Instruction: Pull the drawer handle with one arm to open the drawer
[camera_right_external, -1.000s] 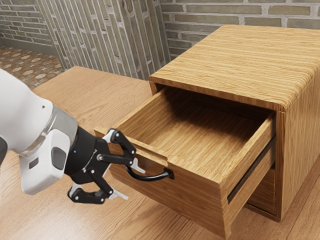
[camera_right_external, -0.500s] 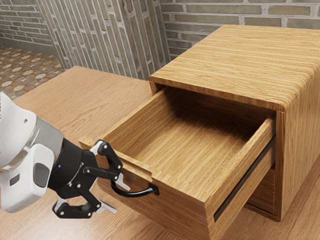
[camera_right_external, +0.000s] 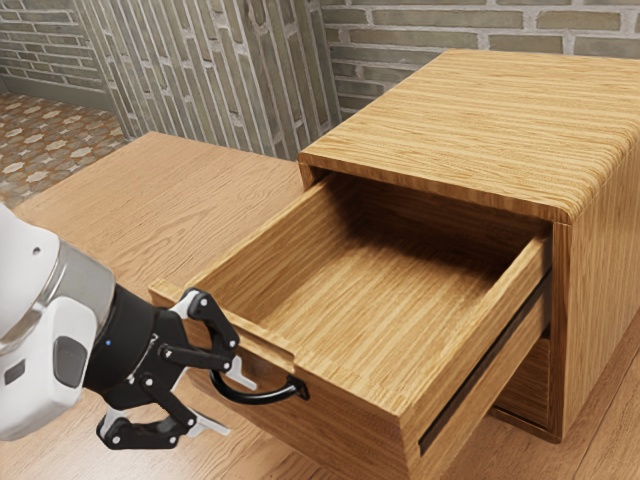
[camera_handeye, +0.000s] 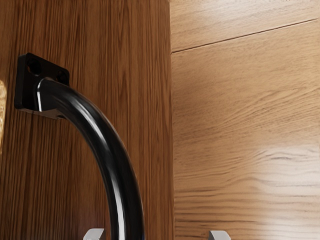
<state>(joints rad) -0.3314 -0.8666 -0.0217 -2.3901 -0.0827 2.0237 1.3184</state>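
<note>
- One drawer (camera_right_external: 375, 300) standing well out of wooden cabinet (camera_right_external: 500, 120);
- black gripper (camera_right_external: 230, 403) spread wide; one finger against curved handle (camera_right_external: 262, 393), other finger apart.

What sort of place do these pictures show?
Probably a simulated indoor room, more like a home than a laboratory: brick walls behind, a patterned tiled floor, and a wooden cabinet with an open drawer standing on a wooden table.

Table (camera_right_external: 150, 190), light wood planks: bears one wooden cabinet (camera_right_external: 500, 130) toward the exterior view's right, its drawer (camera_right_external: 370, 290) standing open
</note>
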